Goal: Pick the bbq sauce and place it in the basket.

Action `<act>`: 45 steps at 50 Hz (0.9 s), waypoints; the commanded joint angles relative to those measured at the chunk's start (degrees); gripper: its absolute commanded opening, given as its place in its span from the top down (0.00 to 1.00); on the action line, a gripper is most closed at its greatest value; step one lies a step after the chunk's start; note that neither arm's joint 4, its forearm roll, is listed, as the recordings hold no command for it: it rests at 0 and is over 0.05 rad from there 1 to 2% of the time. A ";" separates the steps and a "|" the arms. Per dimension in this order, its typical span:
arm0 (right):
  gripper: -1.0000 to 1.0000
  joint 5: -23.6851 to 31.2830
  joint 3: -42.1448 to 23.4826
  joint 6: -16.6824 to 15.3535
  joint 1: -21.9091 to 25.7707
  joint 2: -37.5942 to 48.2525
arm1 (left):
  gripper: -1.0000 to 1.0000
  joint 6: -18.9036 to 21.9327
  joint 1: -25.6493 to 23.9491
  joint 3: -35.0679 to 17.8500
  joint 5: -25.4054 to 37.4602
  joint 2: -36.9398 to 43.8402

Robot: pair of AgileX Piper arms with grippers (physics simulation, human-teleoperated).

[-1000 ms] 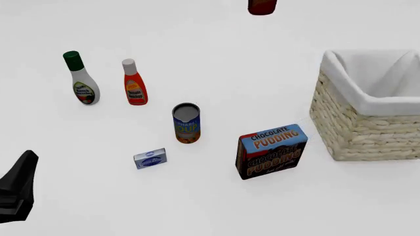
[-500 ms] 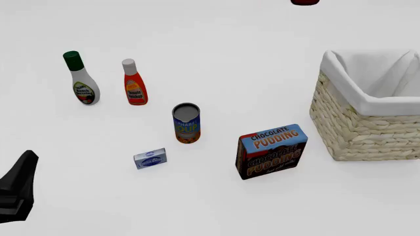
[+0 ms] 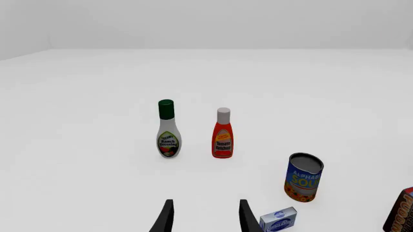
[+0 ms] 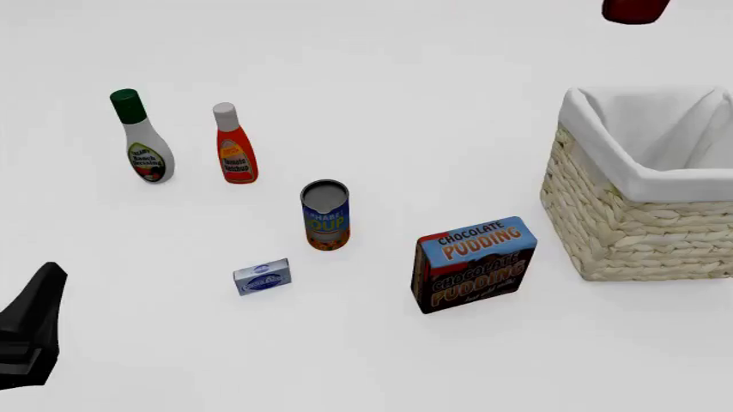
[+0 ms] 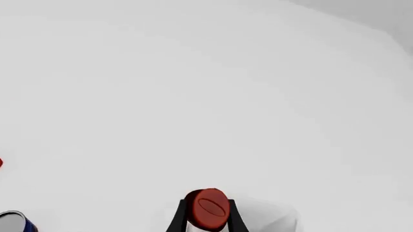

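Note:
The bbq sauce shows in the front view only as a dark red bottom cut by the top edge, raised in the air over the far side of the basket. In the right wrist view my right gripper is shut on the bottle, with its red cap between the two dark fingers. The basket is woven pale straw with a white lining and stands at the right. My left gripper is open and empty; it shows as a dark shape low at the left of the front view.
A white ranch bottle with a green cap and an orange-red ketchup bottle with a white cap stand at the left. A soup can, a small blue-white box and a chocolate pudding box stand in the middle.
The bbq sauce has moved right along the top of the front view, toward the basket. The left arm and the other things have not moved.

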 commanded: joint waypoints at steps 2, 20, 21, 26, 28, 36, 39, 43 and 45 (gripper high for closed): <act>1.00 -1.65 5.77 1.43 -5.31 -4.83 | 0.00 0.00 0.00 0.00 0.00 0.00; 1.00 -6.90 15.06 2.21 -10.50 -6.20 | 0.00 0.00 0.00 0.00 0.00 0.00; 1.00 -6.91 15.07 2.21 -10.50 -6.21 | 0.00 0.00 0.00 0.00 0.00 0.00; 1.00 -8.64 17.04 2.46 -11.22 -5.46 | 0.00 0.00 0.00 0.00 0.00 0.00; 1.00 -9.31 17.78 2.63 -11.46 -5.06 | 0.00 0.00 0.00 0.00 0.00 0.00; 1.00 -11.48 20.18 2.50 -12.36 -3.83 | 0.00 0.00 0.00 0.00 0.00 0.00; 1.00 -12.35 21.16 2.48 -13.14 -3.33 | 0.00 0.00 0.00 0.00 0.00 0.00; 1.00 -13.50 22.61 2.88 -13.81 -2.89 | 0.00 0.00 0.00 0.00 0.00 0.00; 1.00 -14.10 23.33 2.81 -14.01 -2.71 | 0.00 0.00 0.00 0.00 0.00 0.00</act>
